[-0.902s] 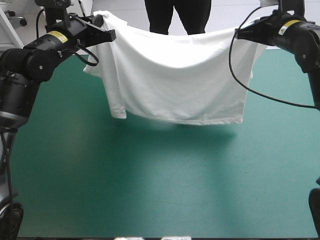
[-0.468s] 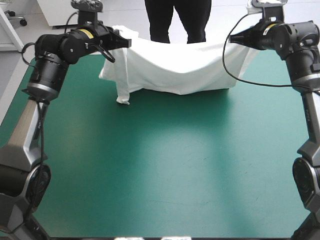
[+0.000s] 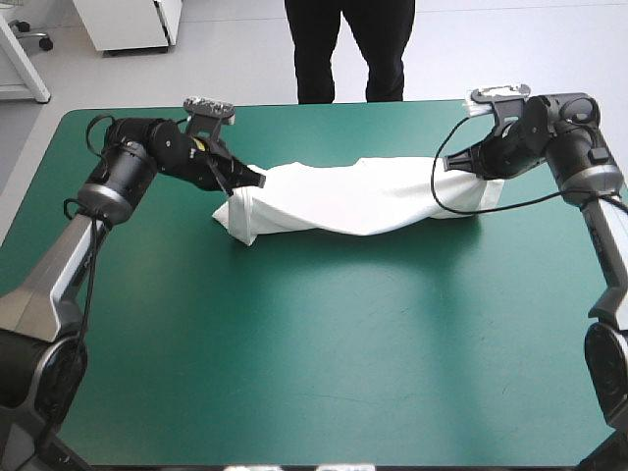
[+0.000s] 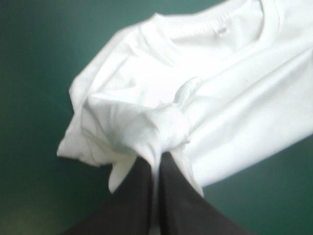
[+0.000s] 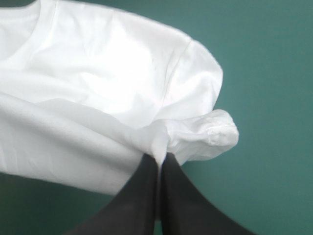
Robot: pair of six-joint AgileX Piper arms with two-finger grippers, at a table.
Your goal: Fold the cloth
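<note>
On the teal-green table (image 3: pixel 314 392), the T-shirt (image 3: pixel 353 201) lies as a long rumpled band across the far half. I judge it light, limp and easy to bunch, so it is best held at the corners. My left pincer (image 3: pixel 257 180) and right pincer (image 3: pixel 446 165) each clench one end. The collar tag (image 4: pixel 222 31) is too blurred for me to read.

The whole teal-green desk (image 3: pixel 294 383) is seen from above and behind, facing forward and down. The white T-shirt (image 3: pixel 363 201), shared by all three views, is seen closely from each wrist, along the left end effector (image 4: pixel 157 159) and right end effector (image 5: pixel 159 157).
</note>
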